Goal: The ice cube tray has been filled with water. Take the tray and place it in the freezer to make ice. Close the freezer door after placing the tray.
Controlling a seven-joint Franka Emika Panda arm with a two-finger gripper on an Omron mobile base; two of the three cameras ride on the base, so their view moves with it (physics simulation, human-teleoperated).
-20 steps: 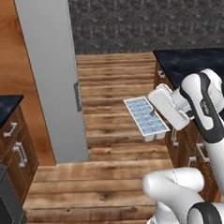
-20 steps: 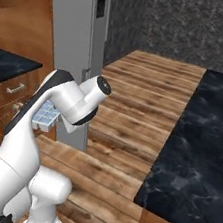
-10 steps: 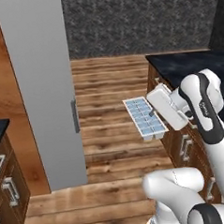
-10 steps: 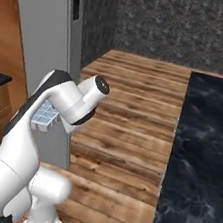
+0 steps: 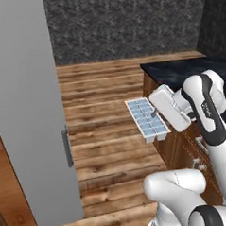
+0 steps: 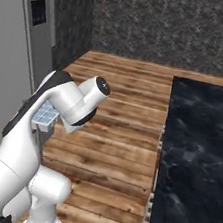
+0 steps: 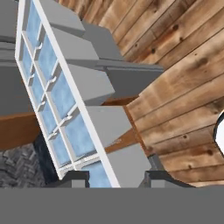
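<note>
1. Left base view: my hand (image 5: pixel 157 116) pinches one long side of the ice cube tray (image 5: pixel 146 118), carried level above the wooden floor (image 5: pixel 104 134). Its long axis runs alongside my hand, toward the far stone wall (image 5: pixel 123 24). The water (image 5: pixel 142 114) shows as pale blue cells. The grey freezer door (image 5: pixel 27 106) with its bar handle (image 5: pixel 67 148) stands well apart, to my left.
2. Right base view: one tray corner peeks out beside my arm. The dark table (image 6: pixel 197 157) lies right; the grey freezer (image 6: pixel 29 35) stands left.
3. Hand view: the tray rises from between my fingertips (image 7: pixel 74 178), clamped on its rim. I judge it must travel left to reach the freezer.
</note>
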